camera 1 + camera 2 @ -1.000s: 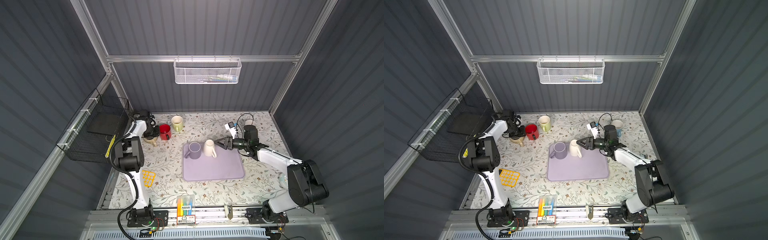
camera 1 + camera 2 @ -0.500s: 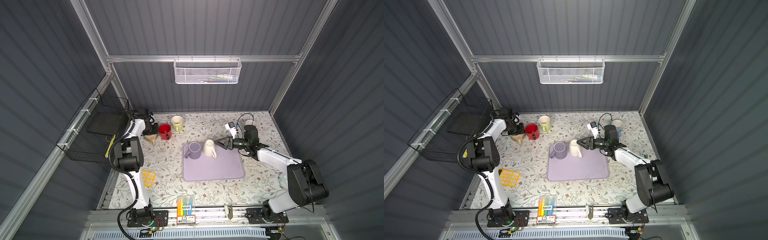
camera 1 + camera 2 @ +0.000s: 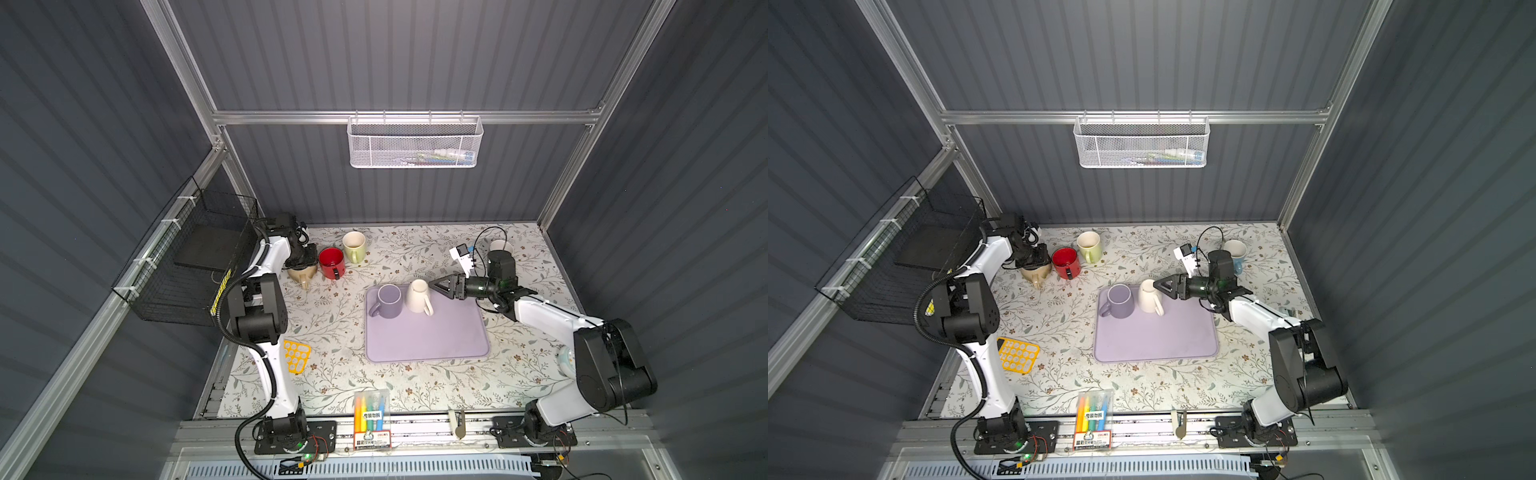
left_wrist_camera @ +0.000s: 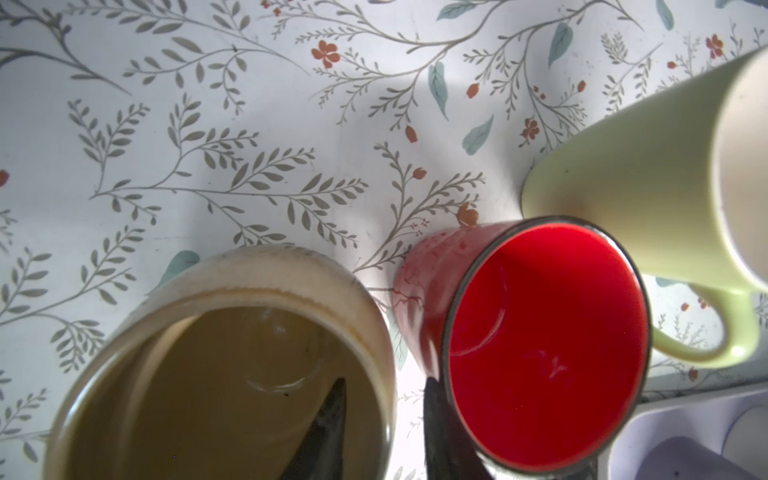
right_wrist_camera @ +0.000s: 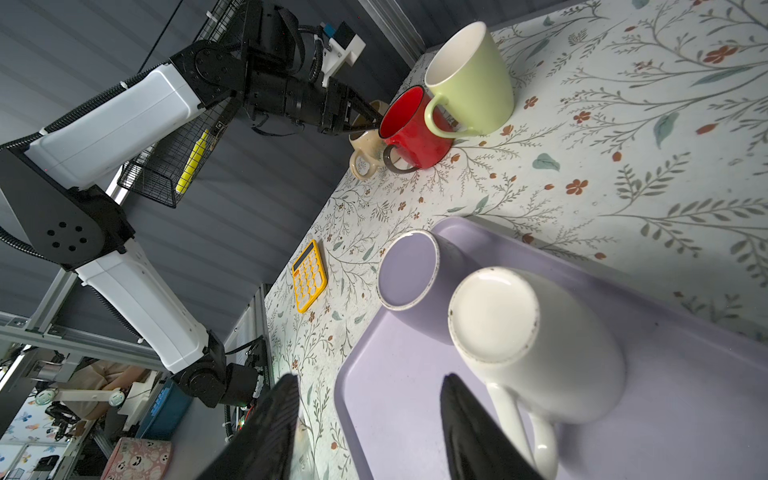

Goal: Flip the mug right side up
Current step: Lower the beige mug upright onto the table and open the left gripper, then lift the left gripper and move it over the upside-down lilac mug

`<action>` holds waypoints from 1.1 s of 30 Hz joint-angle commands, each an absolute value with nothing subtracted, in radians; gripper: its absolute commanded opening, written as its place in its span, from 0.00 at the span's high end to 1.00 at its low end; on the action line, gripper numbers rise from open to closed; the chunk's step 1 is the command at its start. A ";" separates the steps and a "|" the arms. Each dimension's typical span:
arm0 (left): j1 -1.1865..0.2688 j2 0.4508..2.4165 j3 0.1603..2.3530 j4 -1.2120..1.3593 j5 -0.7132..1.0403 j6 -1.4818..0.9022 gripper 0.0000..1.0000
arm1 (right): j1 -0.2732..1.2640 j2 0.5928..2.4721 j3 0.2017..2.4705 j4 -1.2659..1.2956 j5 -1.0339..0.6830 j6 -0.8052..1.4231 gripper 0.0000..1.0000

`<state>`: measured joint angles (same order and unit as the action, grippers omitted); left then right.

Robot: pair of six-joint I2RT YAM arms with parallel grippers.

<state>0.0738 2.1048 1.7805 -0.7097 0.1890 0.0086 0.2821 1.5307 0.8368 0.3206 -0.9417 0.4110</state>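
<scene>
White mug (image 3: 417, 296) — just beside right gripper (image 3: 434, 284)

Dark ribbed walls (image 3: 395, 62), alu frame (image 3: 270, 117), floral tabletop (image 3: 332, 332)

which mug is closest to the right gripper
The white mug on the mat, just ahead of the right gripper; the purple mug stands beyond it, the rest off the mat.

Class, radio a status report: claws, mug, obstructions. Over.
Left claw open astride rim of upright beige ceramic mug. Right claw open beside inverted white ceramic mug on lilac rectangular tray. Inverted lilac ceramic mug close beside.
</scene>
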 commanded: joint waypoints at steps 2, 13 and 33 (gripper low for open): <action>0.080 2.020 1.782 -0.715 0.229 0.020 0.60 | 0.279 1.539 0.831 0.321 -0.945 0.404 0.43; 0.078 1.881 1.702 -0.723 0.195 0.019 0.56 | 0.276 1.531 0.845 0.283 -0.939 0.386 0.43; -0.149 1.484 1.444 -0.694 0.175 0.115 0.54 | 0.261 1.490 0.903 0.125 -0.871 0.320 0.43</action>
